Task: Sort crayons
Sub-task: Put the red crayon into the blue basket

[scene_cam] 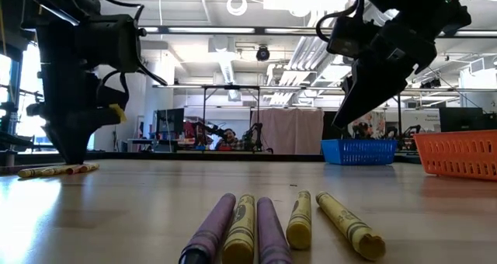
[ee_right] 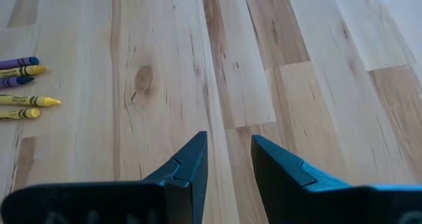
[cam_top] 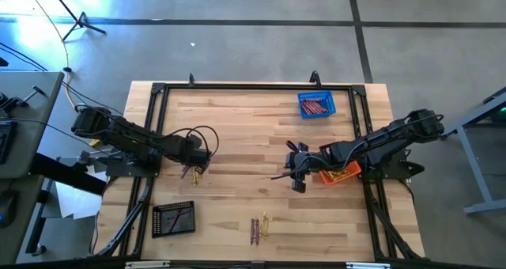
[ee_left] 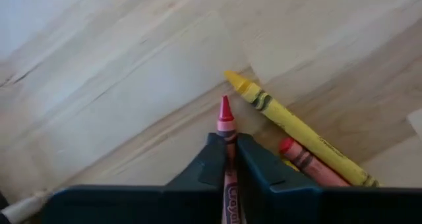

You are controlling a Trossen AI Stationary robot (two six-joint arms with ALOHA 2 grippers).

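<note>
Right now I have the left end effector [ee_left: 231,159] down on the bench [cam_top: 237,126] toward its left edge, pinching a red-orange crayon [ee_left: 227,145] between its fingers. The crayon runs lengthwise through the grip with its tip poking out ahead, which I judge gives a straight, stable hold for carrying it. Just beside it lie a yellow crayon [ee_left: 297,132] and another red-orange crayon [ee_left: 310,163], touching each other along their lengths; they look close enough that lifting carelessly could nudge them.

My right end effector [ee_right: 227,161] hangs above the middle of the bench, fingers spread with nothing between them, next to the orange basket [cam_top: 341,174] near the right edge. I read it as waiting clear of the left arm's work.

A blue basket [cam_top: 316,105] at the far right corner already holds red-orange crayons [cam_top: 316,107], so I judge that is where my pinched one belongs. The black basket [cam_top: 173,218] sits near the front left corner. A small row of purple and yellow crayons [scene_cam: 268,225] waits near the front edge, not yet sorted. The orange basket seems to hold some yellow sticks, though I cannot tell clearly.
</note>
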